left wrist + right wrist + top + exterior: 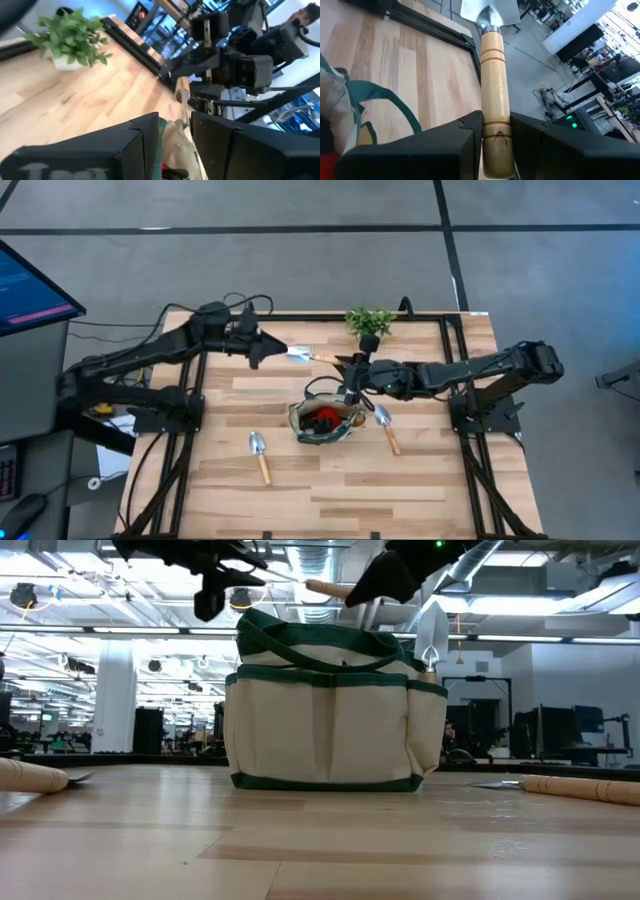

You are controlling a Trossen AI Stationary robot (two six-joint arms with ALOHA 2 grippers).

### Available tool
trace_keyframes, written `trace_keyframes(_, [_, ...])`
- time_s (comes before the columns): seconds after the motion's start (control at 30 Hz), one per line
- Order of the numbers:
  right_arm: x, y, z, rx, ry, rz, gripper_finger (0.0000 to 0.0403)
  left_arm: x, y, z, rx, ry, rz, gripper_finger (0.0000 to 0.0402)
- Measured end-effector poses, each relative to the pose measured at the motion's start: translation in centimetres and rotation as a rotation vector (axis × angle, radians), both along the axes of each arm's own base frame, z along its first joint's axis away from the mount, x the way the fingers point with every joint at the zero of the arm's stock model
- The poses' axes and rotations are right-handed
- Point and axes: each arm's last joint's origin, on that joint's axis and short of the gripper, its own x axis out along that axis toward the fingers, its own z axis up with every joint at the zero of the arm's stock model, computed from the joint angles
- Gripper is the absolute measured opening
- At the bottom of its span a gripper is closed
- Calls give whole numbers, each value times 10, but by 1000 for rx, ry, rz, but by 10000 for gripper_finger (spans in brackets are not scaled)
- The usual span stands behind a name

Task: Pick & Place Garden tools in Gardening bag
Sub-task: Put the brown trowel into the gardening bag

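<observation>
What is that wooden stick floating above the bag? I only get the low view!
Observer: It's a trowel. The right gripper is clamped on its wooden handle, in the air on the far side of the gardening bag.
Operator: Is anything in the bag?
Observer: Yes. From above, something red and dark shows inside it.
Operator: What's hiding behind the bag?
Observer: A small leafy plant, near the table's far edge.
</observation>
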Motion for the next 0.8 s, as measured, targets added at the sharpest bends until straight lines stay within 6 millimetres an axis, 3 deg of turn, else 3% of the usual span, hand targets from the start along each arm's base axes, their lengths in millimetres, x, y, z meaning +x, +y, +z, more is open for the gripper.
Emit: trace_keyframes(0.8, [-2, 1, -2, -14, 28, -36, 64, 11, -1, 0, -22, -50, -82, 104])
